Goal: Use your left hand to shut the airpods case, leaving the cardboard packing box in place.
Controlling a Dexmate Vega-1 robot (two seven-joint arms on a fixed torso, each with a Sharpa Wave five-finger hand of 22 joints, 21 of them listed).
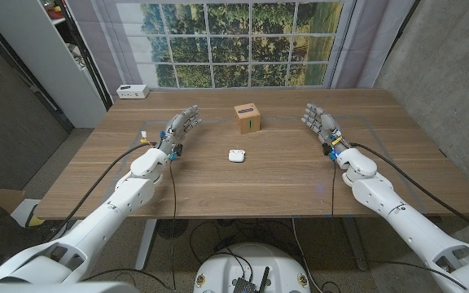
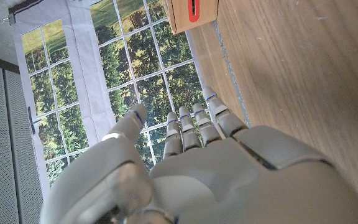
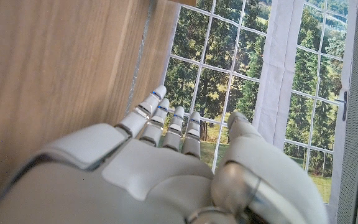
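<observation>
A: Left hand (image 1: 179, 127) first. Status?

B: Fingers apart, holding nothing, up near the far-left part of the counter (image 1: 96, 175). The left wrist view backs that up: fingers (image 2: 194, 127) straight, nothing between them.

A: And the airpods case (image 1: 235, 155)?

B: Mid-counter, off to that hand's inner side and a bit nearer the robot, well apart from it. Small and white; too small to tell how far the lid stands open.

A: So the step is the reach?

B: Looks like it, not yet begun. I'd bring the hand across and back toward the robot, come in above the case, then press the lid down with a fingertip or two. Push straight down so the light case doesn't skid on the smooth wood.

A: Cardboard packing box (image 1: 247, 117)?

B: Past the case, farther from the robot, near but not touching. It has to stay put, so approach from the left or the near side, not over the far side. Keep the other fingers lifted.

A: Room?

B: Plenty. Bare wood between left hand and case, nothing in the path. Counter edges well away from the case.

A: Right hand (image 1: 320, 122)?

B: Also holding nothing, fingers spread, far side of the box from the left hand. Well clear, leave it parked.
</observation>
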